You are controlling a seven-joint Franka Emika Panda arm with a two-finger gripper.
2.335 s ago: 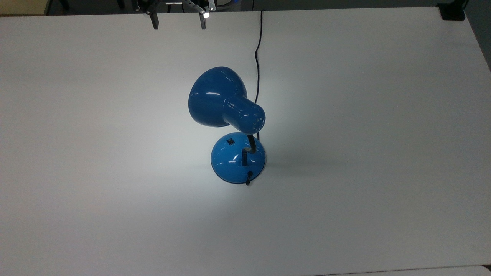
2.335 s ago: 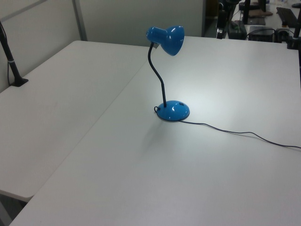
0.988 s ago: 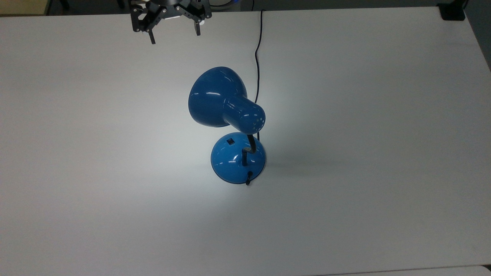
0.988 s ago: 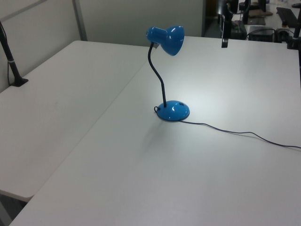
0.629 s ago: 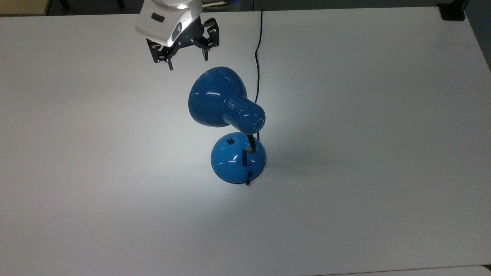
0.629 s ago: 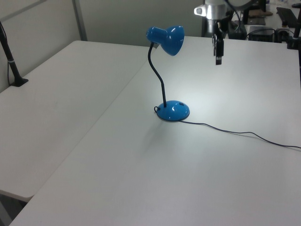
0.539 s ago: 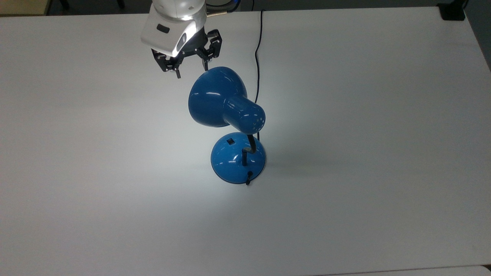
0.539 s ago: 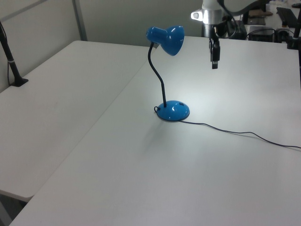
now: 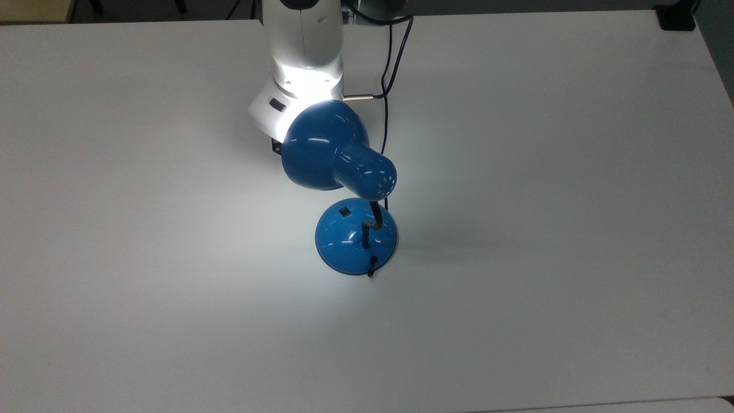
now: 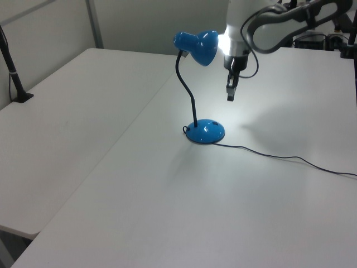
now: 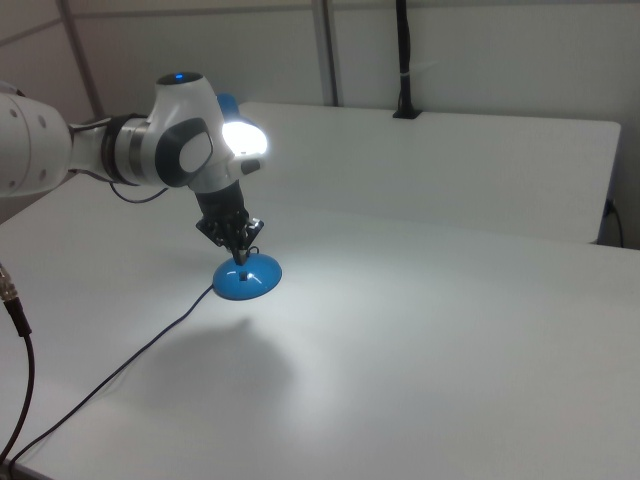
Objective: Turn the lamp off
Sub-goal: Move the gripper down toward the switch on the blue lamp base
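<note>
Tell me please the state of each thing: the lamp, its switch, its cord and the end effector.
lamp: lit, upright, shade tilted down toward the table
switch: not pressed, nothing touches it
cord: lies loose on the table
end effector: hangs in the air beside the shade, above the base, holding nothing

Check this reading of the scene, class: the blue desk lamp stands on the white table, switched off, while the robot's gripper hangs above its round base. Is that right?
One detail is wrong: the blue desk lamp is lit, not switched off. The left view shows a bright pool of light on the white table around the round base and glare on the arm beside the shade. The gripper does hang above that base.
</note>
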